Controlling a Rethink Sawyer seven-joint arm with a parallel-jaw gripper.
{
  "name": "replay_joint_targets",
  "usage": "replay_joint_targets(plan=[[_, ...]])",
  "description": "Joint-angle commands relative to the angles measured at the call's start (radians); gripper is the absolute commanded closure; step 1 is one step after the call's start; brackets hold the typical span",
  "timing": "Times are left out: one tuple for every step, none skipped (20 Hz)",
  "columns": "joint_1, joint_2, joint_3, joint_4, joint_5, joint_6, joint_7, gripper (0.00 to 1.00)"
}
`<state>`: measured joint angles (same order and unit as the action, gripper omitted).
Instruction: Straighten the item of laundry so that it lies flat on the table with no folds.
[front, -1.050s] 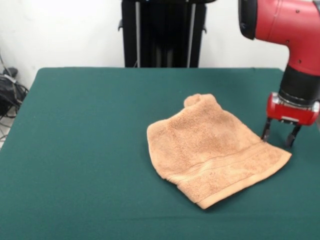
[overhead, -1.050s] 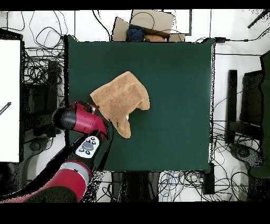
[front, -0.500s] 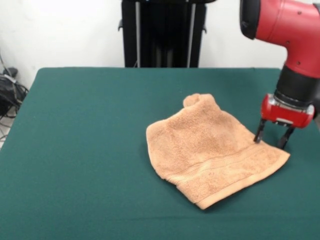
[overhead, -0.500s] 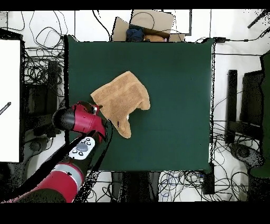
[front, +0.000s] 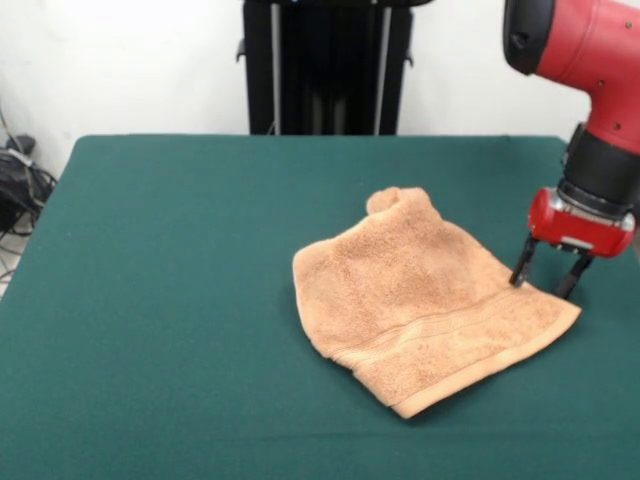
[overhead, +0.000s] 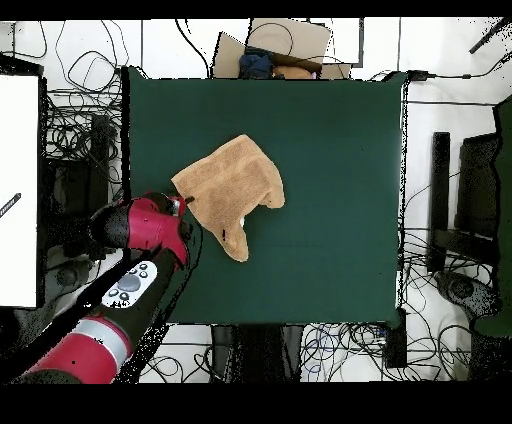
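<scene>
Green table (front: 160, 300), rumpled towel (front: 420, 300), open jaws (front: 545, 275) at its corner

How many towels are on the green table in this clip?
1: the peach-orange towel lies rumpled right of the table's centre in the front view, its right corner beside the open end effector.

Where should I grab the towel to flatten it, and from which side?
Probably the bunched far corner of the towel: it humps up, so cloth stands proud for the fingers. Come straight down and pull away from the flat banded edge. The gripper stands open at the right corner.
</scene>
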<state>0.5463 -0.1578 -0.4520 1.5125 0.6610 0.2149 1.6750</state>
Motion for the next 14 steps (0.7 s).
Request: replay_joint_targets(plan=[[-0.031,0.101,-0.014,-0.101,0.059,0.007,0.293,0.00],[-0.034,0.101,-0.011,-0.103,0.058,0.006,0.291,0.00],[-0.033,0.102,-0.010,-0.105,0.057,0.003,0.292,0.00],[-0.033,0.103,-0.010,-0.106,0.057,0.003,0.294,0.00],[-0.031,0.105,-0.011,-0.109,0.058,0.004,0.296,0.00],[-0.033,0.104,-0.007,-0.110,0.056,0.002,0.294,0.00],[-0.034,0.104,-0.004,-0.111,0.054,-0.001,0.292,0.00],[-0.035,0.106,-0.003,-0.115,0.052,-0.002,0.290,0.00],[-0.037,0.108,-0.002,-0.118,0.049,-0.003,0.286,0.00],[-0.036,0.111,-0.006,-0.124,0.049,0.007,0.288,0.00],[-0.032,0.115,-0.014,-0.129,0.049,0.014,0.292,0.00],[-0.028,0.119,-0.022,-0.133,0.052,0.026,0.300,0.00],[-0.026,0.121,-0.027,-0.138,0.054,0.035,0.306,0.00],[-0.023,0.123,-0.031,-0.141,0.057,0.046,0.314,0.00]])
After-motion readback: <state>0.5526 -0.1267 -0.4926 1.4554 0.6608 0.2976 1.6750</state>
